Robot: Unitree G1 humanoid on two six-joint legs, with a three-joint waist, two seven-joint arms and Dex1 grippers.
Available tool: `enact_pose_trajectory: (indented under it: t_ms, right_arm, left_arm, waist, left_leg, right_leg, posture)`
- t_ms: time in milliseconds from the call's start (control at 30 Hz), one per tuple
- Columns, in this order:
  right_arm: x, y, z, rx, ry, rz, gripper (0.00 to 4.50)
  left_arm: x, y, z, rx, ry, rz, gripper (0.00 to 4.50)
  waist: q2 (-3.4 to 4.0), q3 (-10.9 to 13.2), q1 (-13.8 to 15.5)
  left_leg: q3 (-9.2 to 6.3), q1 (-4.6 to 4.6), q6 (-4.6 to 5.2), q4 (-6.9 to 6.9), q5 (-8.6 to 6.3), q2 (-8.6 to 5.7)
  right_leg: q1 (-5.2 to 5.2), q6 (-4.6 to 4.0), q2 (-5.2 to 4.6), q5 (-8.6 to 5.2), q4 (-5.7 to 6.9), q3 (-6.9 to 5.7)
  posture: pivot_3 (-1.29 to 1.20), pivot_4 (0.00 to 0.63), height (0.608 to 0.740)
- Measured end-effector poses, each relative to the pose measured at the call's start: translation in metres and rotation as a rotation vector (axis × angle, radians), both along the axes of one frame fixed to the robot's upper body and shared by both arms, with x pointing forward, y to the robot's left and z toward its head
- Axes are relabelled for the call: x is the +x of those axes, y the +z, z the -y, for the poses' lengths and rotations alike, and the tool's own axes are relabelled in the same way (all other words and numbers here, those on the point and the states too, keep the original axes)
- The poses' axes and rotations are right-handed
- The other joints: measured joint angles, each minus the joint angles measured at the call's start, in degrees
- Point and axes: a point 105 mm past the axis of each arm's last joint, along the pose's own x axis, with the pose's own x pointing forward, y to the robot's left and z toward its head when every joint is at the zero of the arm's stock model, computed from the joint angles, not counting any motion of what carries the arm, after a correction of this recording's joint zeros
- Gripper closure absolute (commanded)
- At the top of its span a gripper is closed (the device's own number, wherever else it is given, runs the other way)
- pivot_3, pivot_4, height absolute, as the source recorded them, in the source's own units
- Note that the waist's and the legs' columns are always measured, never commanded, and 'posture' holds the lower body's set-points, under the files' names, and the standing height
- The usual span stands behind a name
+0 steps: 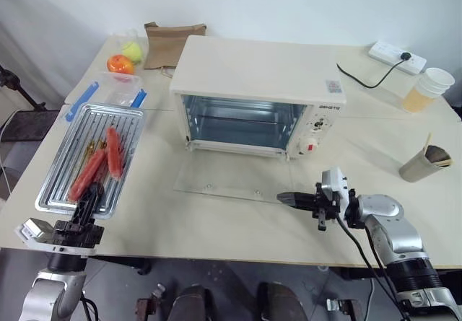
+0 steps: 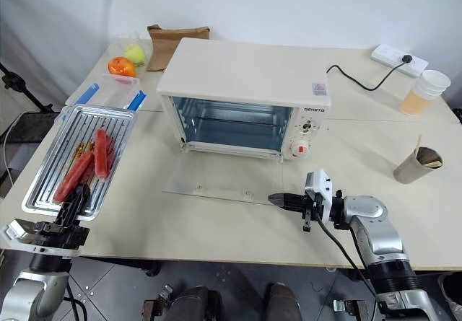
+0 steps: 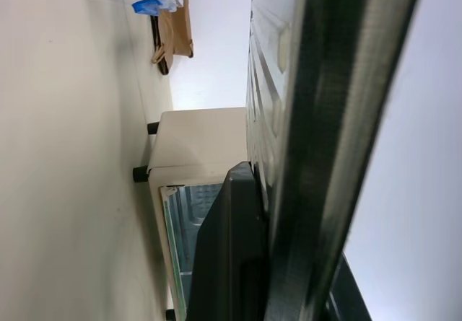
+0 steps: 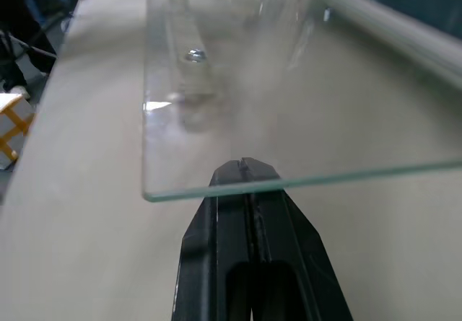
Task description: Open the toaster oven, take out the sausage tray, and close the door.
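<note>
Door-closing was the step in hand: the shallow silver metal sausage tray (image 1: 90,159) was held out above the tabletop (image 1: 216,223) by the clamped left hand (image 1: 85,207). The closed right hand (image 1: 287,199) was set under the corner of the wide transparent glass door (image 1: 231,180), lying flat before the cream-white boxy toaster oven (image 1: 256,83); lifting it shut seemed called for next.

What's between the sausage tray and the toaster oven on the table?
Bare tabletop, as the left eye view shows. The sausage tray is held apart from the toaster oven; the clear box lies behind the tray, outside that stretch.

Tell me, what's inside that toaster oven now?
The toaster oven looks empty: bare metal walls and floor behind the lowered door. The sausage tray is held outside above the table. The cavity's ceiling is hidden.
</note>
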Motion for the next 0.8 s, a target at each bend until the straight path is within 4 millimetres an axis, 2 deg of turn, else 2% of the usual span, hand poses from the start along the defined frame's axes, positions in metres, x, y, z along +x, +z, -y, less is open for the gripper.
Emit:
enact_pose_trajectory:
  t_ms: [167, 300, 433, 567, 667, 800]
  right_arm:
    - [-0.005, 0.03, 0.001, 0.065, -0.003, 0.051, 4.47]
    - [-0.002, 0.046, 0.003, 0.109, -0.033, 0.069, 4.47]
    - [0.008, 0.067, 0.002, 0.165, -0.072, 0.099, 4.47]
    - [0.023, 0.095, -0.01, 0.248, -0.105, 0.166, 4.47]
    - [0.028, 0.098, -0.011, 0.268, -0.125, 0.165, 4.47]
    - [0.023, 0.091, -0.006, 0.227, -0.118, 0.152, 4.47]
  left_arm:
    - [0.001, 0.0, 0.002, 0.001, -0.013, -0.001, 4.5]
    - [0.002, -0.001, 0.002, 0.0, -0.015, -0.01, 4.5]
    - [0.003, -0.001, 0.003, 0.001, -0.023, -0.012, 4.5]
    - [0.003, -0.002, 0.005, 0.003, -0.036, -0.018, 4.5]
    - [0.001, -0.004, 0.007, 0.009, -0.05, -0.026, 4.5]
    - [-0.002, -0.005, 0.009, 0.046, -0.088, -0.042, 4.5]
  waist:
    - [0.0, 0.0, -0.01]
    - [0.0, 0.0, -0.03]
    - [0.0, 0.0, -0.16]
    - [0.0, 0.0, -0.17]
    - [0.0, 0.0, 0.09]
    - [0.0, 0.0, 0.13]
  left_leg:
    - [-0.01, 0.0, -0.01, -0.01, -0.01, 0.02]
    - [-0.01, 0.0, -0.02, -0.02, -0.02, 0.03]
    - [0.02, 0.0, -0.03, -0.03, -0.02, 0.05]
    - [0.01, 0.0, -0.04, -0.04, -0.02, 0.1]
    - [-0.07, -0.05, -0.04, -0.06, -0.03, 0.01]
    - [-0.1, -0.14, 0.04, -0.11, -0.07, -0.09]
  right_leg:
    - [-0.01, 0.0, 0.0, 0.0, -0.01, 0.01]
    - [-0.01, 0.0, -0.01, 0.0, -0.01, 0.02]
    - [-0.05, -0.01, -0.01, 0.0, -0.01, 0.03]
    - [-0.08, -0.01, 0.01, 0.0, 0.02, 0.01]
    - [-0.08, 0.0, -0.01, 0.0, 0.01, 0.02]
    - [-0.06, 0.0, -0.02, 0.0, 0.03, 0.03]
  posture:
    - [0.0, 0.15, 0.74]
    - [0.0, 0.15, 0.74]
    - [0.0, 0.15, 0.74]
    - [0.0, 0.15, 0.74]
    - [0.0, 0.15, 0.74]
    - [0.0, 0.15, 0.74]
